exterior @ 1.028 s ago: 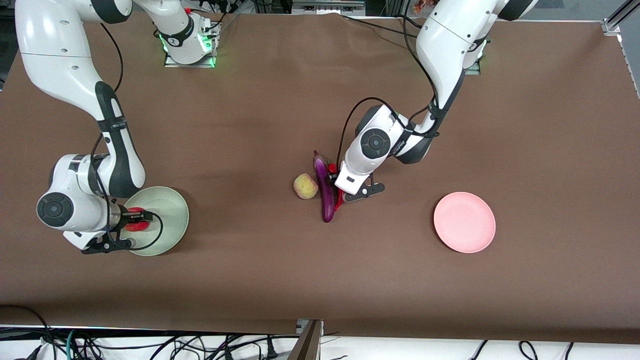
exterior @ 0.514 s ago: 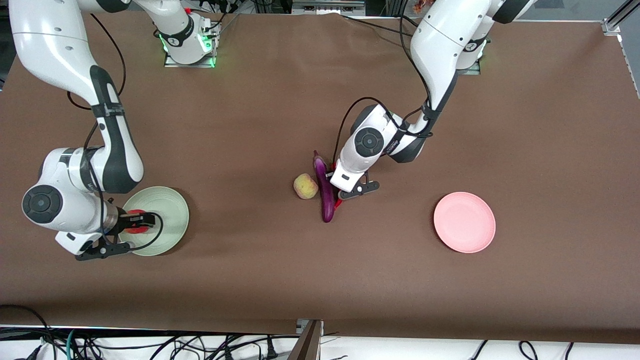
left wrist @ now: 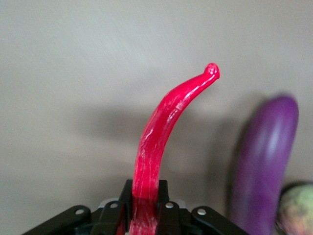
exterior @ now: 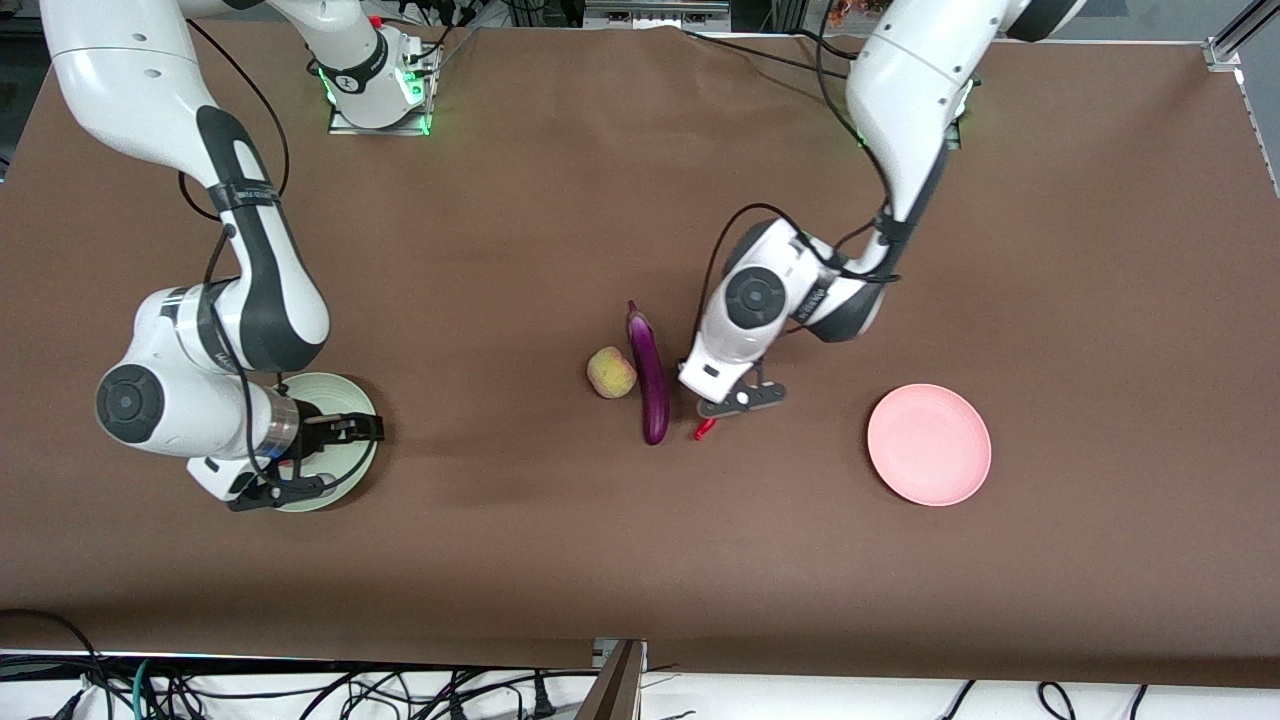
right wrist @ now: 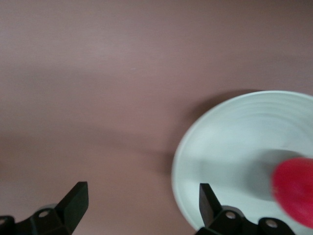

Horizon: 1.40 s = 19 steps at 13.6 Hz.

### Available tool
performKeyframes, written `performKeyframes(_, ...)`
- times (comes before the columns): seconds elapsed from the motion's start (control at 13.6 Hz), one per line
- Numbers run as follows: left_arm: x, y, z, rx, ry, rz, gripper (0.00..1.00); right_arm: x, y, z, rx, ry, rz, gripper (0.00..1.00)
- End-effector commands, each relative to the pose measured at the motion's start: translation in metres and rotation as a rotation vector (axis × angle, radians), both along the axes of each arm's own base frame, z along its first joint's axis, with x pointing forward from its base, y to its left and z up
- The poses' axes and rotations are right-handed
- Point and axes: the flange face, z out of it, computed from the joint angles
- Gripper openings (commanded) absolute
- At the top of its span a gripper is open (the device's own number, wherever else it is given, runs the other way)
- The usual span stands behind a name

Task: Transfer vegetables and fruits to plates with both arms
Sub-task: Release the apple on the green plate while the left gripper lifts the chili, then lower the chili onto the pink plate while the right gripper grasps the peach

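My left gripper [exterior: 720,414] is shut on the red chili pepper [left wrist: 162,131] and holds it above the table beside the purple eggplant [exterior: 650,376]. Only the chili's tip [exterior: 705,430] shows in the front view. The peach [exterior: 611,372] lies against the eggplant, toward the right arm's end. The eggplant [left wrist: 264,156] and the peach [left wrist: 298,208] also show in the left wrist view. My right gripper [right wrist: 142,205] is open and empty over the rim of the green plate [right wrist: 230,142]. The red apple [right wrist: 293,188] sits on that plate. The pink plate [exterior: 928,444] is bare.
The green plate [exterior: 345,395] is largely hidden by my right arm in the front view. Brown table surface lies between the eggplant and the pink plate. Cables hang along the table's front edge.
My left gripper has lifted the chili away from the eggplant, toward the pink plate. My right gripper has let go of the apple on the green plate and moved toward the table's middle.
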Motion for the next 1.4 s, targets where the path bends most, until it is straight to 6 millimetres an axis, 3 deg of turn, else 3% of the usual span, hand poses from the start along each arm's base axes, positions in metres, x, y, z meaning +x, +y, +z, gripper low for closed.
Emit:
performKeyframes(0.0,0.034,0.082,0.046,0.007,-0.006,-0.114,0.00,-0.014,0.065,0.003,-0.007,0.022,-0.100,1.00)
performKeyframes(0.22,0.066,0.206,0.025,-0.011,0.052,-0.300,0.00,-0.031,0.145,0.006,0.026,-0.007,-0.211,1.00)
performKeyframes(0.37,0.078,0.273,0.002,-0.035,0.065,-0.357,0.00,-0.053,0.212,-0.001,0.062,-0.025,-0.244,1.00)
performKeyframes(0.44,0.081,0.291,-0.001,-0.047,0.063,-0.380,0.00,-0.068,0.247,-0.006,0.074,-0.045,-0.244,1.00)
performKeyframes(0.66,0.086,0.341,-0.017,-0.065,0.051,-0.406,0.00,-0.083,0.290,-0.023,0.110,-0.094,-0.313,1.00)
performKeyframes(0.95,0.086,0.343,-0.032,-0.090,0.050,-0.399,0.01,-0.101,0.315,-0.040,0.101,-0.096,-0.267,1.00)
performKeyframes(1.03,0.086,0.342,-0.032,-0.091,0.048,-0.401,0.24,-0.101,0.315,-0.044,0.082,-0.108,-0.249,1.00)
performKeyframes(1.17,0.094,0.345,-0.027,-0.098,0.026,-0.432,0.37,-0.103,0.315,-0.054,0.052,-0.120,-0.224,1.00)
performKeyframes(1.25,0.099,0.343,-0.021,-0.102,0.015,-0.438,0.73,-0.106,0.320,-0.058,0.051,-0.119,-0.217,1.00)
performKeyframes(1.32,0.099,0.341,-0.019,-0.130,0.010,-0.417,1.00,-0.107,0.320,-0.060,0.049,-0.119,-0.212,1.00)
